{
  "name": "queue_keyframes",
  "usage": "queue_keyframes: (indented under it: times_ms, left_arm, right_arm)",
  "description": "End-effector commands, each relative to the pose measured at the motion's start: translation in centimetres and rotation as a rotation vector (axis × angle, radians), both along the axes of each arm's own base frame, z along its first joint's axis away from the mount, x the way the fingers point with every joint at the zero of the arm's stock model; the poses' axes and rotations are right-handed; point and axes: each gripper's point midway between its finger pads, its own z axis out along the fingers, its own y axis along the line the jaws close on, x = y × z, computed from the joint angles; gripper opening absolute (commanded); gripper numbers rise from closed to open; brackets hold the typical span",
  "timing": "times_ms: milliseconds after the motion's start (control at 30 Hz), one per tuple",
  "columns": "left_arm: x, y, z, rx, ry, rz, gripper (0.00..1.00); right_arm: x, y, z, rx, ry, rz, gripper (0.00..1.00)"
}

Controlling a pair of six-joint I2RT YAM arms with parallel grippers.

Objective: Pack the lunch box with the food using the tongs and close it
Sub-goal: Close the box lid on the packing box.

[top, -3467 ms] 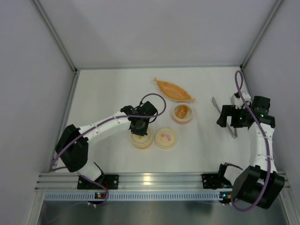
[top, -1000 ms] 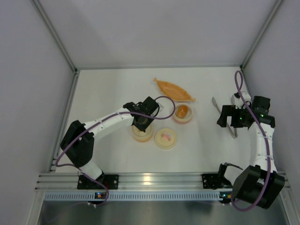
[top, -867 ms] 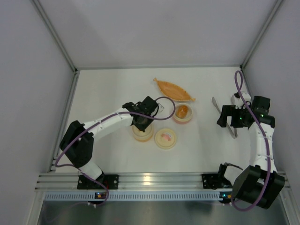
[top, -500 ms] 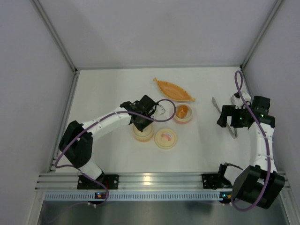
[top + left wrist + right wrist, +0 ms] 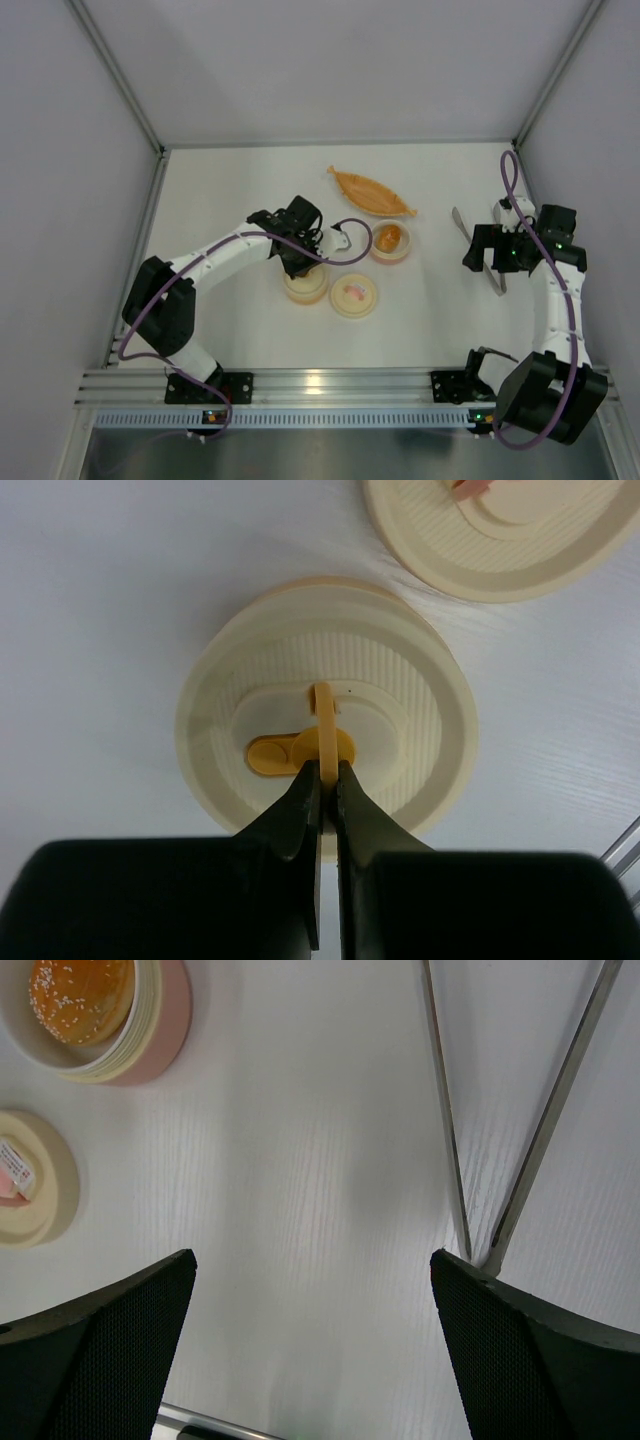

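Observation:
My left gripper is shut on the thin yellow handle of a round cream lid, which sits on its bowl. In the top view the left gripper hangs just over that lid. An orange-brown food lump lies in the lunch box's open pink-and-cream bowl. The grey tongs lie flat on the table, their joint beside my right finger. My right gripper is open over bare table, its body partly covering the tongs.
A second cream lid with a pink motif lies loose right of the held lid. The long orange boat-shaped dish sits behind the bowls. White walls close in the table on three sides; the right arm stands close to the right wall.
The left wrist has swung back and to the left while its fingers stay on the lid's yellow handle. The right arm and the tongs have not moved.

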Motion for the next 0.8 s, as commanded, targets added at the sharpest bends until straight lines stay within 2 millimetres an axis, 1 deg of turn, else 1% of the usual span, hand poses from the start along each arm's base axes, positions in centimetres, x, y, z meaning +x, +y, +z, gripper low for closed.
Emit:
queue_keyframes:
  times_ms: [0, 100, 133, 267, 367, 433, 467, 567, 600, 667, 733, 767]
  left_arm:
    - [-1.9, 1.2, -1.6, 0.055, 0.071, -0.129, 0.03]
    - [-2.3, 1.5, -1.9, 0.065, 0.085, -0.175, 0.08]
    - [-2.2, 1.5, -2.0, 0.064, 0.08, -0.187, 0.12]
    - [-2.4, 1.5, -1.8, 0.062, 0.085, -0.193, 0.2]
    - [-2.2, 1.4, -1.4, 0.058, 0.073, -0.186, 0.29]
    - [-1.9, 1.2, -0.9, 0.05, 0.061, -0.171, 0.31]
    - [-1.8, 1.3, -0.8, 0.053, 0.057, -0.165, 0.37]
    - [-1.6, 1.2, -0.3, 0.048, 0.05, -0.154, 0.42]
    - [-1.5, 1.2, -0.1, 0.05, 0.046, -0.151, 0.46]
    - [-1.2, 1.0, 0.6, 0.038, 0.024, -0.15, 0.52]
    - [-1.2, 0.8, 1.2, 0.027, 0.023, -0.15, 0.65]
    - [-1.3, 0.7, 1.7, 0.017, 0.02, -0.152, 0.68]
  right_arm:
    - [0.9, 0.1, 1.3, -0.018, -0.04, 0.031, 0.99]
    - [1.0, 0.2, 1.3, -0.015, -0.039, 0.033, 0.99]
    - [1.0, 0.2, 1.3, -0.015, -0.039, 0.033, 0.99]
    - [0.9, 0.1, 1.4, -0.018, -0.039, 0.034, 0.99]
    - [0.9, 0.2, 1.5, -0.018, -0.041, 0.036, 0.99]
    - [0.9, 0.2, 1.5, -0.012, -0.038, 0.036, 1.0]
    - [0.9, 0.3, 1.5, -0.008, -0.039, 0.037, 0.99]
    - [1.0, 0.4, 1.7, -0.002, -0.044, 0.037, 0.99]
    - [0.9, 0.5, 1.7, -0.001, -0.043, 0.036, 0.99]
    - [0.9, 0.5, 1.7, -0.001, -0.044, 0.038, 0.99]
    - [0.8, 0.4, 1.8, -0.005, -0.044, 0.039, 0.99]
    - [0.8, 0.4, 1.8, -0.005, -0.044, 0.039, 0.99]
